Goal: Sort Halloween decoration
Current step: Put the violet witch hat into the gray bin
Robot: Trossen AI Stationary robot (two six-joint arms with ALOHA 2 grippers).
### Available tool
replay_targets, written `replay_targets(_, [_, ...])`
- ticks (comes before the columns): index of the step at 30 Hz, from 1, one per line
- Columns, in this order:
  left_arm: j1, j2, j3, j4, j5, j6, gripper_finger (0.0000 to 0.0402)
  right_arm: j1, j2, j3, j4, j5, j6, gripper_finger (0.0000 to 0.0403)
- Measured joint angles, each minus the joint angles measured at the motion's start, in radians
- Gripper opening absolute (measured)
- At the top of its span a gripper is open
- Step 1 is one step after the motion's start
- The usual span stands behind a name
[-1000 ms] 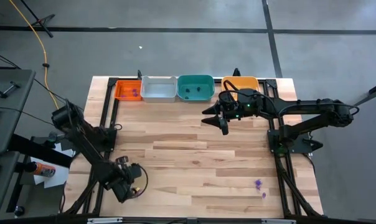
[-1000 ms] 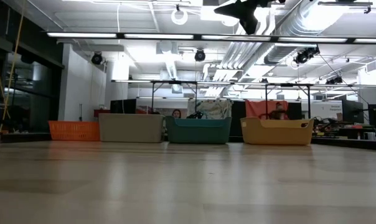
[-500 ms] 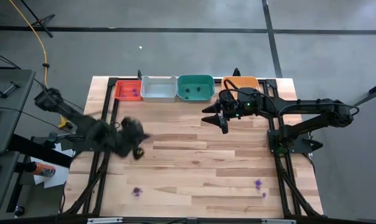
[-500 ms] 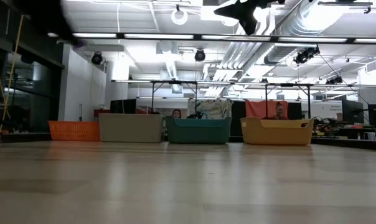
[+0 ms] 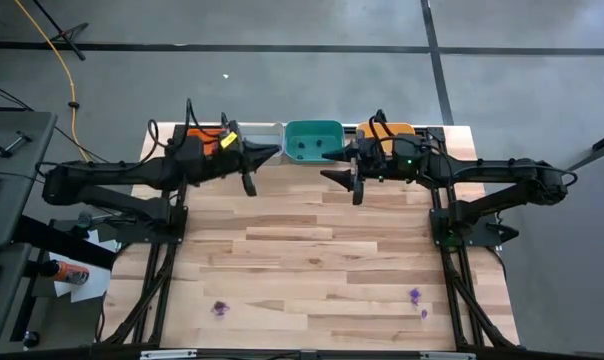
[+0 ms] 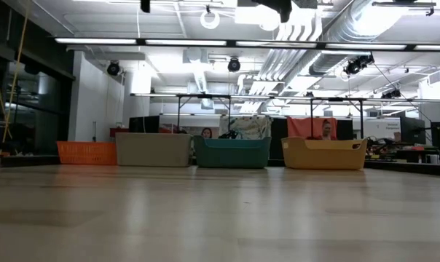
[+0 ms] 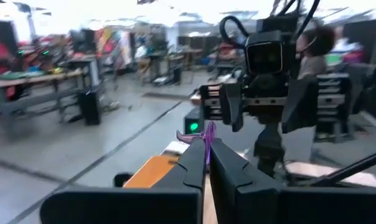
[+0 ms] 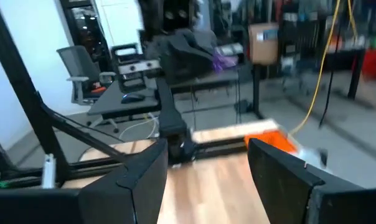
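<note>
Fingers of my left gripper (image 7: 205, 148) pinch a purple trinket (image 7: 208, 138) above the grey tray (image 5: 265, 131); right gripper (image 5: 344, 176) gapes empty beside the green tray (image 5: 313, 140). Three trinkets (image 5: 220, 308) lie near the table (image 5: 312, 260) front edge.

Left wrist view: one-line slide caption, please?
Left gripper shut on a purple trinket, facing the open right gripper across the table.

Bright, even light from ceiling strip lamps (image 6: 242, 45); soft shadows on bench (image 5: 312, 250). Both wrist views motion-blurred, bkgd out of focus.
</note>
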Motion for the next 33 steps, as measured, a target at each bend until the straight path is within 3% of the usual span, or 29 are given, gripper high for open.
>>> replay_targets(3, [0.05,0.015,-0.001,0.033,0.099,-0.01,0.0,0.0,0.0,0.0,0.036,0.0,-0.089,0.0216])
replay_targets(6, [0.065,0.026,-0.001,0.029,0.134,-0.018,0.0,0.0,0.0,0.0,0.04,0.001,-0.112,0.0216])
replay_targets(33, [0.062,0.037,-0.002,0.033,0.139,-0.016,0.0,0.0,0.0,0.0,0.039,0.005,-0.107,0.0216])
